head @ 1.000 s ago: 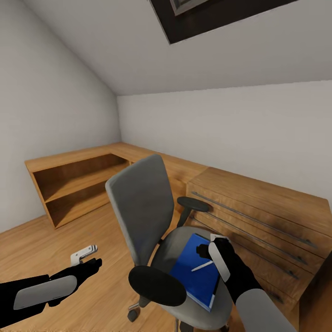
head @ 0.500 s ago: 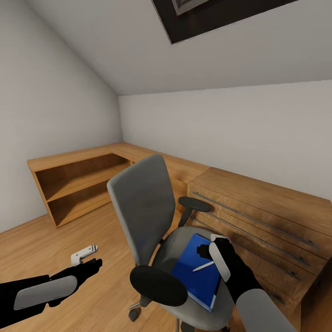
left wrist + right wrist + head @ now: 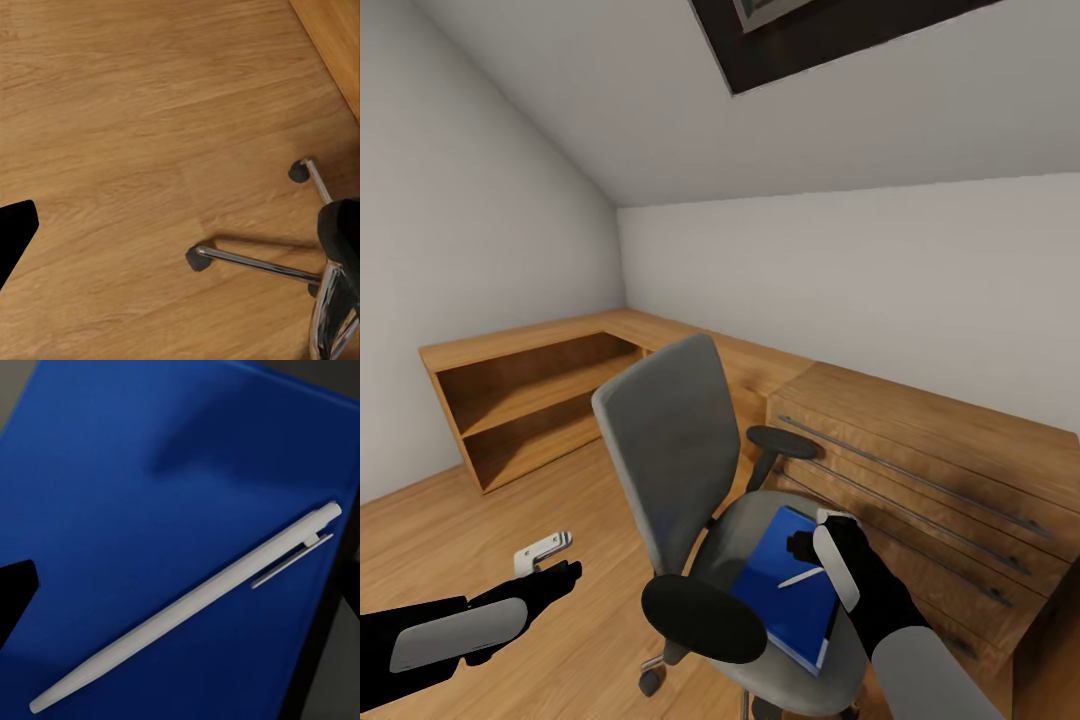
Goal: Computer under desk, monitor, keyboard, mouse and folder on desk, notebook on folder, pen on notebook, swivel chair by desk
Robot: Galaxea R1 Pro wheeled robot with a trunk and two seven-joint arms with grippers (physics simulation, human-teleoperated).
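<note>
Pen [image 3: 191, 604] lies loose on the blue folder [image 3: 785, 590] on the swivel chair [image 3: 670, 470] seat, my right hand [image 3: 822, 545] just above it, its spread unclear, left hand [image 3: 545, 560] over bare floor [image 3: 135, 135], spread unclear.

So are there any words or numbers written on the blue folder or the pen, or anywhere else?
None: no words, numbers or signs can be read in these pictures.
Blue folder: plain blue cover, no label.
Pen: plain white, no print.
Chair and wooden drawers: no writing.
</note>
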